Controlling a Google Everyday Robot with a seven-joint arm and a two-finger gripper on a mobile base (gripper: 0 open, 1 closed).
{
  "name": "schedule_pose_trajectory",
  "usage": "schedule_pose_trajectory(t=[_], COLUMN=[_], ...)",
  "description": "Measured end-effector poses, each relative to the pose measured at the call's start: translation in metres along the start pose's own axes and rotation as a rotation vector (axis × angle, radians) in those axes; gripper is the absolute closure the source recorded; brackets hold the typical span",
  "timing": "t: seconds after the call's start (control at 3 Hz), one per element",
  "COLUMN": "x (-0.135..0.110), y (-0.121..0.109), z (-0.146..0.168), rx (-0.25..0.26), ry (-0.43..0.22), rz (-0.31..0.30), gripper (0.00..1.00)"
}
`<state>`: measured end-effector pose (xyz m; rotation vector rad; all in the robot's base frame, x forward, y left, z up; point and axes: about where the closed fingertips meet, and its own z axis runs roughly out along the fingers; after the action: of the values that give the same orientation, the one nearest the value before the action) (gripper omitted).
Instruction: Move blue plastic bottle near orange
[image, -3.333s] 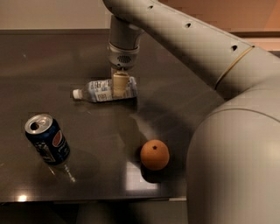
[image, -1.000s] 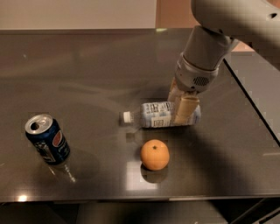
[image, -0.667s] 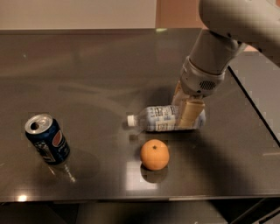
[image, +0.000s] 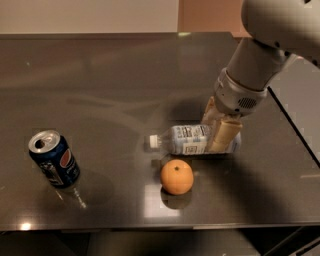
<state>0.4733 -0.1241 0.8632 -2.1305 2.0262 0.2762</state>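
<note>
In the camera view, the bottle (image: 191, 140) lay on its side just behind the orange (image: 177, 176), cap pointing left and base to the right, with only a narrow strip of dark table (image: 100, 75) showing between the two; whether it had settled on the surface or hung a shade above it could not be told. The gripper (image: 218, 128) came down from the arm (image: 255, 62) at the right and stood over the bottle's base end, one pale finger in front of it and one behind, starting to open around the bottle. A few seconds earlier the same bottle had been at the rear middle of the table, well apart from the orange, so it had been carried forward and to the right; over the last second it had only crept a little closer and lower. The orange had not shifted, nor had the can (image: 54, 159) standing tilted at the left, well apart from both. Judged from this, the placing was all but done: bottle near orange, and what remained was to let go and lift clear without nudging the fruit or rolling the bottle
</note>
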Motion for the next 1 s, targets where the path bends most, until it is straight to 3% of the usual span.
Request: schedule_pose_trajectory(t=[0.67, 1.0], x=[-0.0013, -0.0023], y=[0.0079, 0.0074], z=[0.0055, 0.0052], rx=[-0.024, -0.019], ry=[-0.020, -0.021], rz=[-0.033, -0.034], gripper=[0.12, 0.00])
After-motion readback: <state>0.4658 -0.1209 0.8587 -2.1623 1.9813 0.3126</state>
